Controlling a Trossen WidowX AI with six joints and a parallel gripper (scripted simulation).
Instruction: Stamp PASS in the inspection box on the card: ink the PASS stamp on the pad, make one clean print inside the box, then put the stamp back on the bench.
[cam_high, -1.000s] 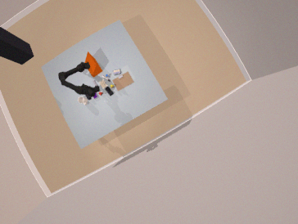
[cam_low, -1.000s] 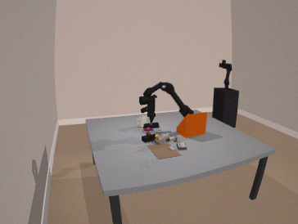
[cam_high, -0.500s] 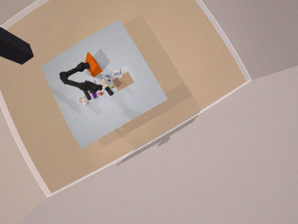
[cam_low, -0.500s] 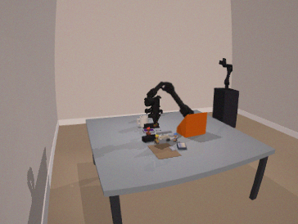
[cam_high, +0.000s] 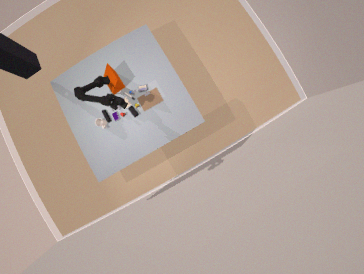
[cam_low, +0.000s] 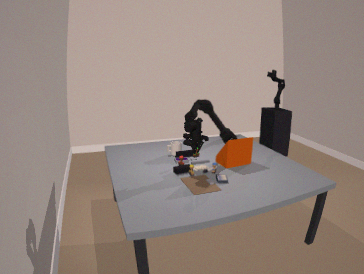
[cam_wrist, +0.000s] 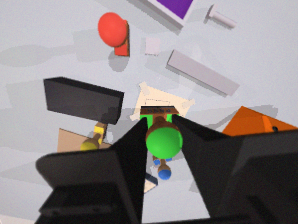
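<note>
My gripper (cam_wrist: 159, 119) (cam_low: 195, 152) is shut on the green-knobbed stamp (cam_wrist: 164, 142), held upright with its brown base showing beyond the fingertips. The stamp hangs above the lower part of the cream card (cam_wrist: 172, 98) (cam_low: 201, 168), which is taped at its corners. The box outline (cam_wrist: 157, 100) shows just beyond the stamp's base; its lower part is hidden. No print shows on the visible part of the card. The purple ink pad (cam_wrist: 175, 6) (cam_high: 115, 116) lies past the card, at the top edge of the wrist view. The stamp's printing face is hidden.
A red stamp (cam_wrist: 112, 30), a black block (cam_wrist: 82, 100), a yellow stamp (cam_wrist: 90, 146), a blue stamp (cam_wrist: 164, 173) and a grey bar (cam_wrist: 202, 72) surround the card. A brown board (cam_low: 202, 186), an orange wedge (cam_low: 237, 154) and a white mug (cam_low: 175, 148) stand farther out.
</note>
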